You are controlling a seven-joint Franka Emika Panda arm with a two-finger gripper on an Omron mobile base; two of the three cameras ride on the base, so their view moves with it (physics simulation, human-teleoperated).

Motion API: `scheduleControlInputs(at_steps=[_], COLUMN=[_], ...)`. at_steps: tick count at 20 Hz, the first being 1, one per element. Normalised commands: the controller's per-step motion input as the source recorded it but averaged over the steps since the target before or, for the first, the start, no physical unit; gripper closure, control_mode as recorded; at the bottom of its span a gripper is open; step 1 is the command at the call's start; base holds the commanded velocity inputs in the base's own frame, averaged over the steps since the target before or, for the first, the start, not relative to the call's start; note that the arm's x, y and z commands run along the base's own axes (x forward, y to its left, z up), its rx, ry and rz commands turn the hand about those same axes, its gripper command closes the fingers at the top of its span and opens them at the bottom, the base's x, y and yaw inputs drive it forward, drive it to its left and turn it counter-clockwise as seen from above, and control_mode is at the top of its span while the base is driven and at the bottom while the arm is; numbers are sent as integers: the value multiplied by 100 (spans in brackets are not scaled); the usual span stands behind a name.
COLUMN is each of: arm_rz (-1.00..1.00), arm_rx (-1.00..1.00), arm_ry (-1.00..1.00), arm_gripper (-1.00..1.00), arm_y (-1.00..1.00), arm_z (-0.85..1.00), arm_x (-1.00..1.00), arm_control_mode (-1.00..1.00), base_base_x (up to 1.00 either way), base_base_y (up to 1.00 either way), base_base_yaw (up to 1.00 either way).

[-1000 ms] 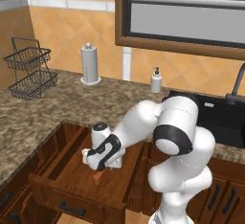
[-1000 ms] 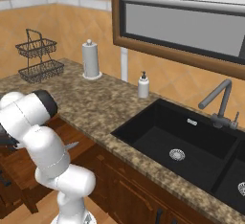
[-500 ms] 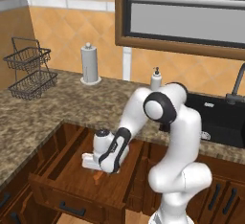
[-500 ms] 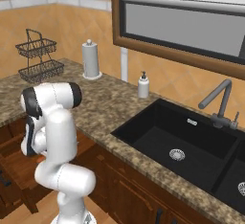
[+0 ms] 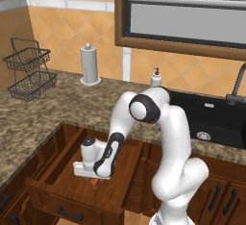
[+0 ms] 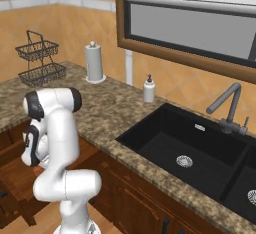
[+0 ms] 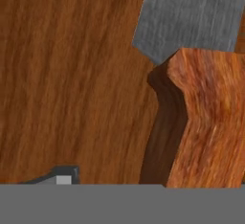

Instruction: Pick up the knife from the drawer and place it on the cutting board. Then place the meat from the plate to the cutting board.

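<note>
- the desk (image 5: 33,123) is a speckled stone top running along the wall; it carries the things kept to hand for washing and wiping, well apart from the work below its edge.
- the drawer (image 5: 72,176) is pulled out under the desk edge, which leaves its wooden floor open from above so the arm can reach down into it.
- the sink (image 6: 200,153) is sunk into the desk to the arm's right, with a tap behind it.
- the wire rack (image 5: 29,75) stands at the far left of the desk.
- the paper roll (image 5: 89,64) stands upright by the wall, the soap bottle (image 5: 156,77) near the sink.
- the fingers (image 5: 93,175) are down inside the drawer, just over the knife; i cannot tell whether they are open or closed on it.
- the knife (image 7: 206,113) lies flat on the drawer floor, orange handle and grey blade close under the hand, so i judge a grasp is at hand.
- no writing or brand can be read anywhere.
</note>
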Motion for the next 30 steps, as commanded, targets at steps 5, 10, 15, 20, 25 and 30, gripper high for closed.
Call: scheduleControlInputs(at_steps=[5, 10, 15, 20, 25, 30], arm_rz=[-5, -6, -2, 0, -2, -1], arm_rx=[2, 1, 0, -9, -6, 0], arm_ry=[-8, -18, -29, -17, 4, 7], arm_gripper=[100, 100, 100, 100, 100, 100], arm_y=[-15, -34, -6, 4, 0, -32], arm_z=[92, 100, 100, 100, 100, 100], arm_x=[-35, -23, -13, 0, 1, 5], arm_control_mode=[-100, -100, -100, -100, -100, -100], base_base_x=[0, 0, 0, 0, 0, 0], base_base_y=[0, 0, 0, 0, 0, 0], base_base_yaw=[0, 0, 0, 0, 0, 0])
